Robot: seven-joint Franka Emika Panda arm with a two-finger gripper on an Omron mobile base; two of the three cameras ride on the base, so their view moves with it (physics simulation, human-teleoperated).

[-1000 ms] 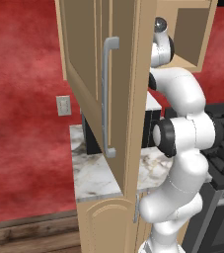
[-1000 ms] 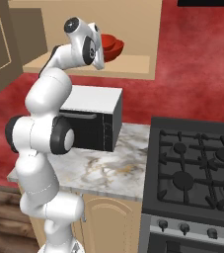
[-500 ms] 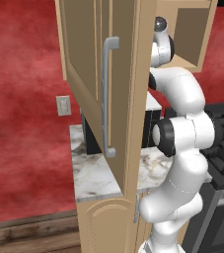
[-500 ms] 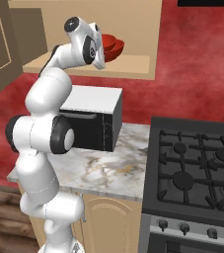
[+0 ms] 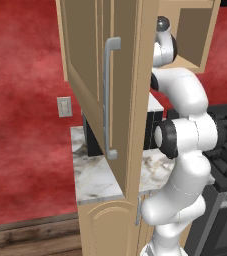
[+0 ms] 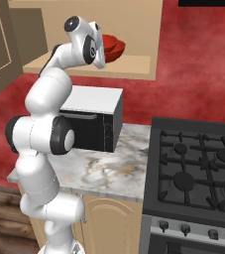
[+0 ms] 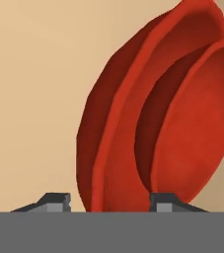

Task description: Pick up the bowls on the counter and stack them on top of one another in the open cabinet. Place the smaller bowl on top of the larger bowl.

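Two red bowls sit nested on the shelf of the open cabinet (image 6: 84, 67). In the hand view the smaller bowl (image 7: 192, 123) rests inside the larger bowl (image 7: 111, 123), both seen rolled on their side by the tilted camera. My gripper (image 7: 112, 200) is right at the stack, its two fingertips (image 7: 59, 200) apart with the larger bowl's rim between them and not pinched. From the right base view the hand (image 6: 91, 44) reaches into the cabinet against the red bowls (image 6: 114, 45). The marble counter (image 6: 104, 171) lies below.
The cabinet door (image 5: 92, 65) with its grey bar handle (image 5: 110, 95) swings out in front of the left base camera. A black microwave (image 6: 96, 121) stands on the counter under the shelf. A black stovetop (image 6: 198, 168) is to the right.
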